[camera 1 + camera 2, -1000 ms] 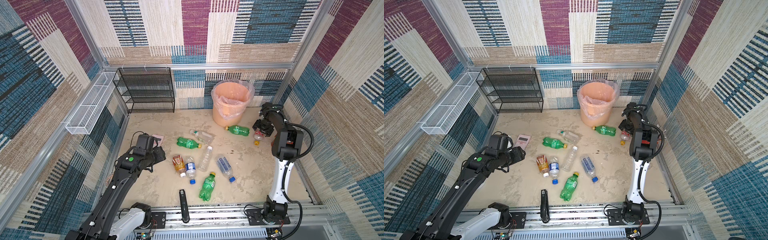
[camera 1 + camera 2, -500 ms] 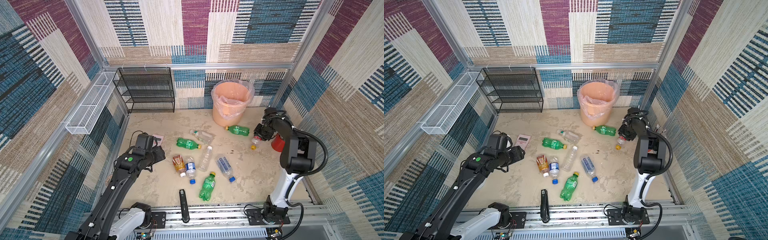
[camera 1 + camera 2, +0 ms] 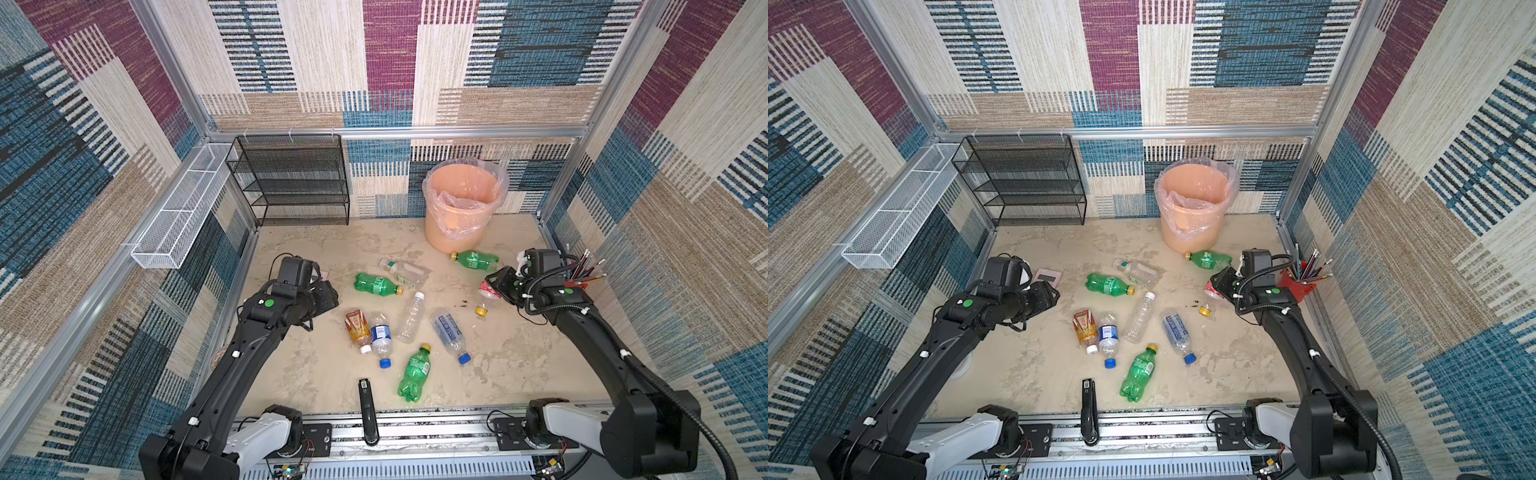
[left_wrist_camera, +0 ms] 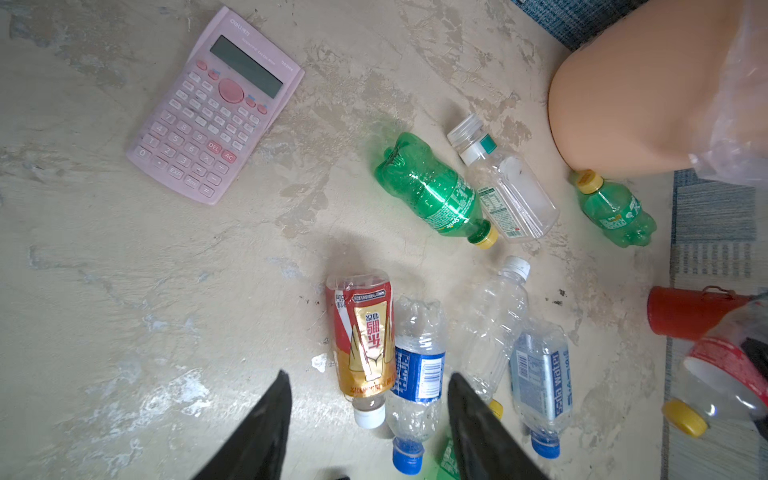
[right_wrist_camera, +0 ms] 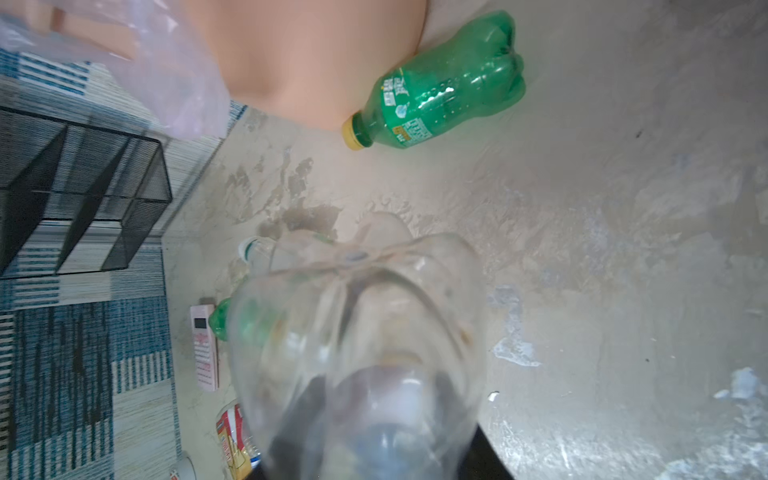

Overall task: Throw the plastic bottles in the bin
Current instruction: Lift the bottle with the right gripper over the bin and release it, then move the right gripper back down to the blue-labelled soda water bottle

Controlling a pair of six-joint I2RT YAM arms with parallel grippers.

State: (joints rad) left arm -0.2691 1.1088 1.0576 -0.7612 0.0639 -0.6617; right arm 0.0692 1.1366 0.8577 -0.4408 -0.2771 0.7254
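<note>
Clear bottle (image 3: 485, 291) in low right hand (image 3: 497, 286)

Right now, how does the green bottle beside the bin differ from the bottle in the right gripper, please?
The green bottle is green; the gripped bottle is clear with a red label. The green bottle lies free by the bin; the gripped bottle is clamped in the right gripper. Both have yellow caps.

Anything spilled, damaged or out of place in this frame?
Nothing spilled. The dark-blue-label bottle beside the red-and-gold bottle looks crumpled. The bin's plastic liner sags down inside on one side. A few dark specks dot the table.
</note>
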